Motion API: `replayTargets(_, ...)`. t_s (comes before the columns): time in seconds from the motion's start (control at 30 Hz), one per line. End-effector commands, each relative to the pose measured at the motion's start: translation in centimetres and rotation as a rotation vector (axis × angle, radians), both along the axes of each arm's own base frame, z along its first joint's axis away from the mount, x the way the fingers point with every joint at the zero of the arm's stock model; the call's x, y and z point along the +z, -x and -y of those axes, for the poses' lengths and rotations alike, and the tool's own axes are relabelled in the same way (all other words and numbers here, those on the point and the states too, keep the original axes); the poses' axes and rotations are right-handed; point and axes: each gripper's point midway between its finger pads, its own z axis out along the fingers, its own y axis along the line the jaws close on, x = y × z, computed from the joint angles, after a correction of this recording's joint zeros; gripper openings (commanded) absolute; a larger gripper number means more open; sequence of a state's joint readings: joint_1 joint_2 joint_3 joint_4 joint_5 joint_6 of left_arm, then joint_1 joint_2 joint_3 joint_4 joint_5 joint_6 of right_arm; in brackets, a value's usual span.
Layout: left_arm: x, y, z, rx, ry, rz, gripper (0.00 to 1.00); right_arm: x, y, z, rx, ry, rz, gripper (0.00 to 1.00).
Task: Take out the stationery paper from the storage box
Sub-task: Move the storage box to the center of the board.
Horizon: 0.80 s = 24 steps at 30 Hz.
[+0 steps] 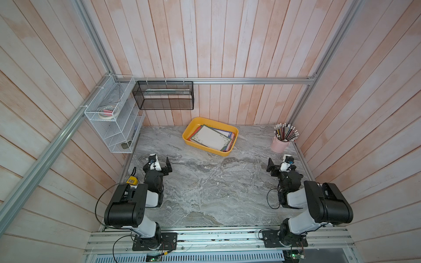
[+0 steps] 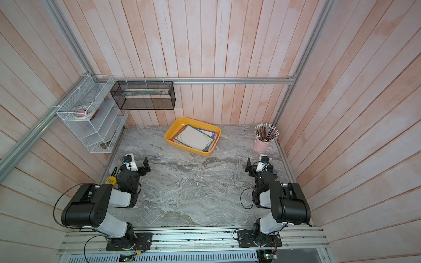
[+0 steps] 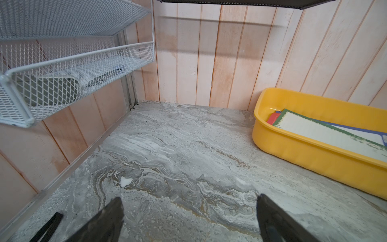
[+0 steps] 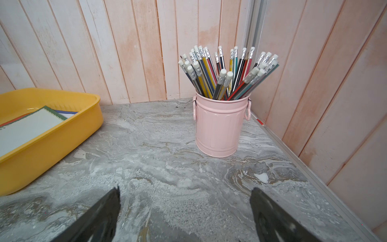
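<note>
So the storage box (image 1: pixel 193 125) sits at the back of the marble table (image 1: pixel 205 186), turned at an angle, its far corner close to the plank wall, though I can't tell if it touches. The stationery paper (image 1: pixel 210 137) is lying flat inside it. There's loads of bare marble between the box and both arms, nothing in the way there. The tight spots are the back corners. A white wire rack (image 1: pixel 109 118) overhangs the table's left edge, with a black mesh basket (image 1: pixel 164 95) hung on the wall just beside it. A pink pencil cup (image 1: pixel 279 145) stands in the right back corner, close to the metal rail along that edge. The left gripper (image 3: pixel 189 201) is spread wide, with nothing between its fingers and only bare table ahead of it. The right gripper (image 4: pixel 185 194) is the same, gaping and empty, well apart from the box and facing the cup. As for the sheets, the green-bordered one on top covers most of the pile, so only slivers of red and blue poke out and I can't count them. Both wrist views cut the box off at the frame edge, the fingers look blurry there, and the stuff in the rack is hard to make out through the mesh.
</note>
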<state>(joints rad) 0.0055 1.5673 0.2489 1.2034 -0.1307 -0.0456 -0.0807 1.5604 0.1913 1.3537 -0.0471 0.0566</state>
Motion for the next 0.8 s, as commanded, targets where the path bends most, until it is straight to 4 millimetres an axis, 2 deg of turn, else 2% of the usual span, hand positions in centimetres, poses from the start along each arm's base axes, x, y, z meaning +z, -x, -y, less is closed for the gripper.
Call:
replayTargets(0.0, 0.4, -0.3, 0.1, -0.010, -0.001, 0.011, 1.00, 0.3, -0.4, -0.3, 0.015, 0.009, 0.005, 0.98)
replayTargets(0.1, 0.7, 0.1, -0.6, 0.028, 0.009, 0.030, 1.00, 0.5, -0.3, -0.4, 0.020, 0.010, 0.017, 0.98)
replayTargets(0.2, 2.1, 1.1, -0.7, 0.041, 0.011, 0.074, 0.93, 1.8, 0.9, -0.4, 0.012, 0.013, 0.076, 0.95)
replayTargets(0.3, 4.4, 2.3, -0.4, 0.040, -0.013, 0.113, 0.91, 3.6, 1.7, -0.7, 0.008, 0.030, 0.103, 0.89)
replayTargets(0.43, 8.5, 3.0, 0.6, 0.045, 0.011, 0.126, 0.89, 6.1, 0.8, -2.1, 0.022, 0.045, 0.042, 0.86)
replayTargets(0.53, 11.5, 3.1, 2.4, -0.022, 0.081, 0.125, 0.84, 7.6, 0.2, -4.7, 0.110, 0.016, -0.025, 0.83)
replayTargets(0.6, 13.0, 2.9, 4.4, -0.123, 0.138, 0.090, 0.83, 8.2, 0.2, -6.9, 0.173, -0.032, -0.073, 0.78)
replayTargets(0.67, 14.6, 3.0, 8.0, -0.318, 0.186, 0.027, 0.76, 8.6, 0.5, -9.9, 0.256, -0.091, -0.137, 0.75)
replayTargets(0.77, 16.3, 3.4, 12.0, -0.493, 0.223, -0.040, 0.69, 8.3, 1.7, -15.0, 0.400, -0.116, -0.228, 0.70)
